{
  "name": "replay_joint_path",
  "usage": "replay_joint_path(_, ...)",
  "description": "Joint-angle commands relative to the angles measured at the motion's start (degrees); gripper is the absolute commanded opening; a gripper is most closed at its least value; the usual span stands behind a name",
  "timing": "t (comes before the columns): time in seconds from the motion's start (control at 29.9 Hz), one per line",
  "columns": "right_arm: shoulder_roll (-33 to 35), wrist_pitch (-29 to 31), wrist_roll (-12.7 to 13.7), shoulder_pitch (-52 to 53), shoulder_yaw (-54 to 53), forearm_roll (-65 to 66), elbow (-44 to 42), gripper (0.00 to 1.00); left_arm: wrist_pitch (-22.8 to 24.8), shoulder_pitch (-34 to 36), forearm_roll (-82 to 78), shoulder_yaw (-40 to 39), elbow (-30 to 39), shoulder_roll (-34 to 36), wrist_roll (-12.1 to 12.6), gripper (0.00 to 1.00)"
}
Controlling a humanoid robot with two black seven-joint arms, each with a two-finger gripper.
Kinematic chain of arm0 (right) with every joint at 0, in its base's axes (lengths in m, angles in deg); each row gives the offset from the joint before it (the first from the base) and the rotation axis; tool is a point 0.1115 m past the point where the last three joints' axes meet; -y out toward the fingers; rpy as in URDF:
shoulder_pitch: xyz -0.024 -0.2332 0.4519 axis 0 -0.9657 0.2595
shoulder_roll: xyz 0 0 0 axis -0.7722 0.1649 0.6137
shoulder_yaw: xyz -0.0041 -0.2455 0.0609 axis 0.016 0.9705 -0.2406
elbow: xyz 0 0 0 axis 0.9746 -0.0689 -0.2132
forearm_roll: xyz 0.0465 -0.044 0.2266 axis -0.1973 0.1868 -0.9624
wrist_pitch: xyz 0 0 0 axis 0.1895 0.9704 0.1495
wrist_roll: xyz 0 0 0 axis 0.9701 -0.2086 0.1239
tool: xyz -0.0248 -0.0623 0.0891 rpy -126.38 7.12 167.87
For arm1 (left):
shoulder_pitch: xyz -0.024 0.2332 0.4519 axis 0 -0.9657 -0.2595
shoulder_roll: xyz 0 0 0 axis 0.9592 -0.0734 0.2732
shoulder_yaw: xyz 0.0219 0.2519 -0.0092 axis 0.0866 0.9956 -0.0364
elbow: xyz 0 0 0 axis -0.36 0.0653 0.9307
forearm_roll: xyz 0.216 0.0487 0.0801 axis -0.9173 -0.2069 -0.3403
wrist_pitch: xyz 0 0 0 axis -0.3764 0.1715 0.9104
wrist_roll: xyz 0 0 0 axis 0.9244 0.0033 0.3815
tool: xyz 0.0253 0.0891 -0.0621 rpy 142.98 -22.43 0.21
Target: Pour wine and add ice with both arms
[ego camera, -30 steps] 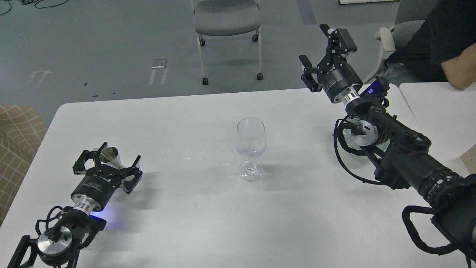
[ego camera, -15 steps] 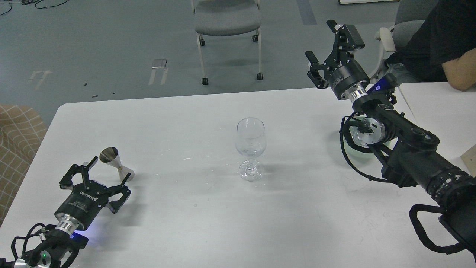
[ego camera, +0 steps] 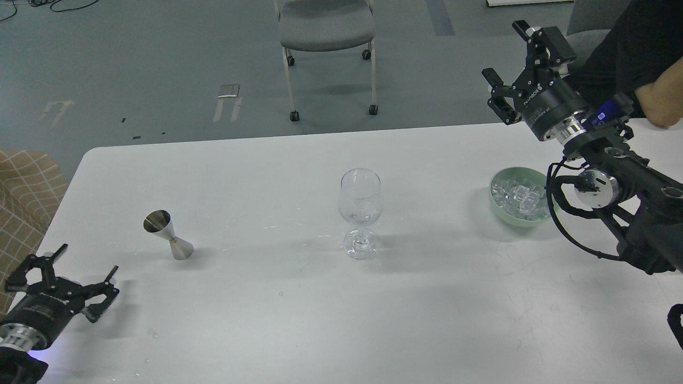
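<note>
The ice (ego camera: 516,198) is seen as a heap of clear cubes, too crowded to be counted, lying inside one pale green bowl (ego camera: 501,209) on the right side of the white table (ego camera: 299,320). One wine glass (ego camera: 360,210) stands upright at the middle of the table, well apart from the bowl; whether any liquid is in it cannot be told. One steel jigger (ego camera: 166,234) stands upright to the left of the glass. Two black arms are counted. The right gripper (ego camera: 520,61) is held high beyond the far right edge of the table, fingers spread and nothing between them. The left gripper (ego camera: 61,272) lies low at the near left corner, fingers likewise spread and empty, near the jigger but apart from it. One grey chair (ego camera: 325,24) stands on the floor beyond the table.
</note>
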State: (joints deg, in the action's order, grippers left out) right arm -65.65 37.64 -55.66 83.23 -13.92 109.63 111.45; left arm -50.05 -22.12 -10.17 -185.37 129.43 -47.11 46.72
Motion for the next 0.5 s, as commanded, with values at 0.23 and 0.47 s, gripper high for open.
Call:
replay_joint_path(0.23,7.1,-2.3,0.0,-0.2,2.4,13.6,5.9,1.0,0.0,18.8,-11.3,0.2,-5.1,8.2,-12.9,0.98)
replay_joint_path(0.47,13.0,-10.5,0.0,-0.6,6.7,28.2,12.0,1.0,0.0,25.3,-26.6,2.6,-4.0,7.4,-19.8,0.98)
